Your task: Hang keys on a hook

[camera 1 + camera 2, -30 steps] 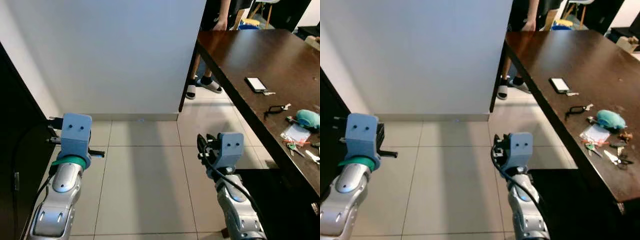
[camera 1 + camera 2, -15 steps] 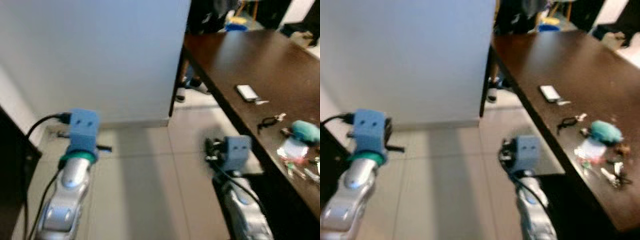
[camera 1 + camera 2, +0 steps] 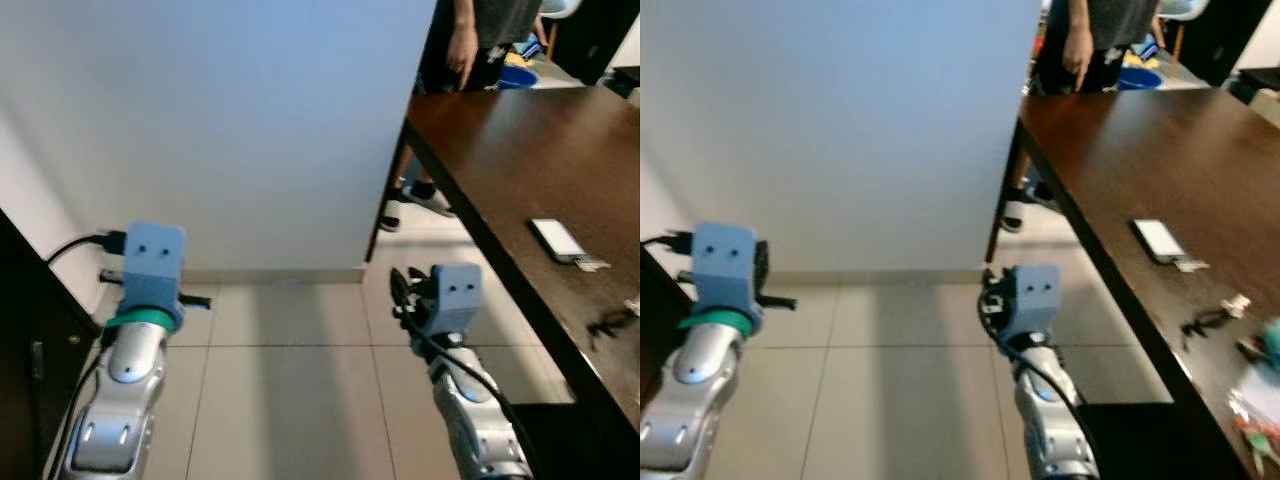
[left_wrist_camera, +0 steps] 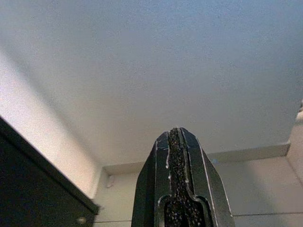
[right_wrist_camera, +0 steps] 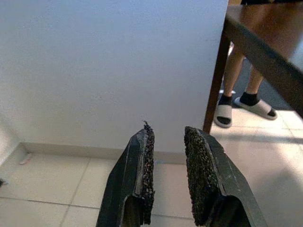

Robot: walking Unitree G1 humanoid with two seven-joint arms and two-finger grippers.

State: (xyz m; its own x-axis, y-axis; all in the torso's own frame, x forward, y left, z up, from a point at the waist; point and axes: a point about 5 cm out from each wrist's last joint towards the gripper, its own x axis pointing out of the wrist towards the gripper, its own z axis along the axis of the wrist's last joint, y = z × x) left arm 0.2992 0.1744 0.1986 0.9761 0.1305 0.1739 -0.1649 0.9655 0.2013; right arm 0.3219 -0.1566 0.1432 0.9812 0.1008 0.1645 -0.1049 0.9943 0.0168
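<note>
The robot faces a big plain white wall (image 3: 230,130) above a floor of pale square tiles (image 3: 290,400). Both silver arms reach forward, each with a blue box at the wrist.

The left end effector (image 4: 177,142) is at the lower left of the head views. In its wrist view the two black fingers (image 4: 163,175) press flat together with nothing between them, pointing at the white wall and the skirting board.

The right end effector (image 5: 168,137) is at the lower middle of the head views. Its rough black pads (image 5: 199,165) stand a narrow gap apart and hold nothing. They point at the wall corner and a dark counter leg (image 5: 215,80).

A long dark brown wooden counter (image 3: 1120,150) runs along the right side. On it lie a flat phone with a white screen (image 3: 1158,238) and, nearer the lower right, a small black loop with a silver bit (image 3: 1208,318), which may be the keys; it is too small to tell. At the lower right corner lie a teal thing and some papers.

A person in dark clothes (image 3: 1085,40) stands at the far end of the counter, upper right, with sandals and dark socks (image 5: 236,111) on.
</note>
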